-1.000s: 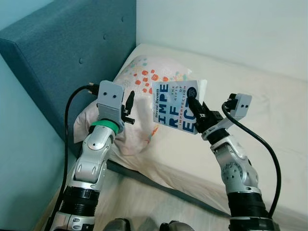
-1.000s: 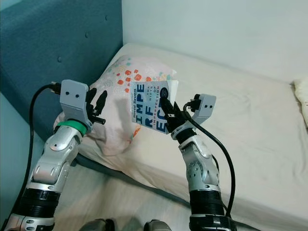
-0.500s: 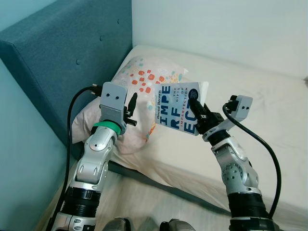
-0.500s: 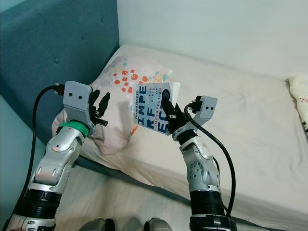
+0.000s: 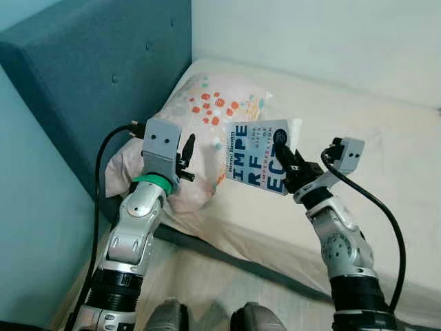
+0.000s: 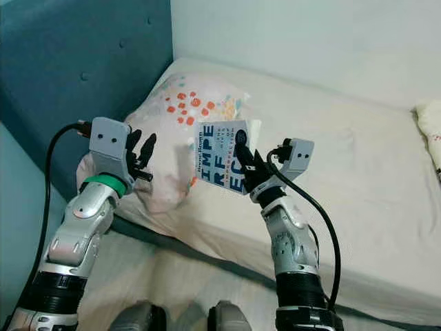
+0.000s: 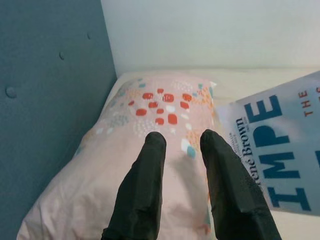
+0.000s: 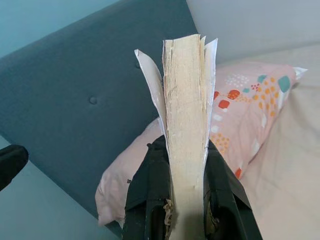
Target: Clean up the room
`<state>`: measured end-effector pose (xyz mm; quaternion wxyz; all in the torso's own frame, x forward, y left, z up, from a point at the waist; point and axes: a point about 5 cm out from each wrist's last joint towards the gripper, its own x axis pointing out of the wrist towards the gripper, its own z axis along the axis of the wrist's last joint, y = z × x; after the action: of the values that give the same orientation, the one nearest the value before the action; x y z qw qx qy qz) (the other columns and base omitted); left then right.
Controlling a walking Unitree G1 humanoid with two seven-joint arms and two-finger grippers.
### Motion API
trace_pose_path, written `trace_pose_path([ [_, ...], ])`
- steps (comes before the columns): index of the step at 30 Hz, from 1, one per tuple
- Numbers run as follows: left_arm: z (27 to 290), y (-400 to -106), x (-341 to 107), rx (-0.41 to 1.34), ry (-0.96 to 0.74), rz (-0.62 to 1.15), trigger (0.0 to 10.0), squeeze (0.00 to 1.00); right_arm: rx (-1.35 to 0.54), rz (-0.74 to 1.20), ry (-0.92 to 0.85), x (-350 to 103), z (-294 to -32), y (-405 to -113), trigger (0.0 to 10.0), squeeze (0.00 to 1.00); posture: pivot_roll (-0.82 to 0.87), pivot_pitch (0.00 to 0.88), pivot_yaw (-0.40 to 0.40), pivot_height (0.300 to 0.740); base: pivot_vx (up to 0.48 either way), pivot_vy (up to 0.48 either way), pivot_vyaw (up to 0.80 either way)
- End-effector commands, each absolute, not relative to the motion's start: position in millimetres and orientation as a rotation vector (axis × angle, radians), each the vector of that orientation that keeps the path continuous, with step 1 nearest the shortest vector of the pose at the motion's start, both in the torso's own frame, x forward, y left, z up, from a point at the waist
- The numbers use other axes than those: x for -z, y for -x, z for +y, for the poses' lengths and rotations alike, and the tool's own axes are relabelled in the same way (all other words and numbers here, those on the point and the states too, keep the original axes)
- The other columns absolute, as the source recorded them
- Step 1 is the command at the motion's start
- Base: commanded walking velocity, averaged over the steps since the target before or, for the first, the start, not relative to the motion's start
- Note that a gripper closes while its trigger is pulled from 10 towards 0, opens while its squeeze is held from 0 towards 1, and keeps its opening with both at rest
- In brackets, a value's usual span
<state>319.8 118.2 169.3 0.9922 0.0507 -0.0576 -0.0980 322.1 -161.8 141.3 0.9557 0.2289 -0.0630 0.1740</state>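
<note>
The right gripper (image 5: 284, 160) is clamped on a paperback book (image 5: 260, 156), holding it upright above the mattress (image 5: 386, 158) beside the patterned pillow (image 5: 207, 124) at the headboard (image 5: 89, 83) corner. The left gripper (image 5: 185, 157) hovers slightly parted, holding nothing. Best keep the pinch firm while carrying; no containers here.

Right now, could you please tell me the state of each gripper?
Left gripper: open, empty, above the pillow.
Right gripper: shut on the book.

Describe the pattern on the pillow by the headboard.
Pale pink pillow scattered with red, orange and teal blotches; clearest in the left wrist view.
</note>
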Motion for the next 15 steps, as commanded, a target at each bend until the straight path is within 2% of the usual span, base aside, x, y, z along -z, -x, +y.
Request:
trace_pose_path([
  [1,117.7,-317.1,-165.0,0.201,-0.106,-0.095,10.0,0.0,-0.329,-0.156,-0.455,-143.7,-168.2,-322.5,10.0,0.0,-0.03,0.02,0.023,0.635,0.0,0.0,0.0],
  [15,117.7,-316.0,-162.9,0.207,-0.11,-0.087,10.0,0.0,-0.338,-0.152,-0.427,-145.1,-174.5,-328.0,10.0,0.0,-0.03,0.025,0.028,0.58,0.0,0.0,0.0],
])
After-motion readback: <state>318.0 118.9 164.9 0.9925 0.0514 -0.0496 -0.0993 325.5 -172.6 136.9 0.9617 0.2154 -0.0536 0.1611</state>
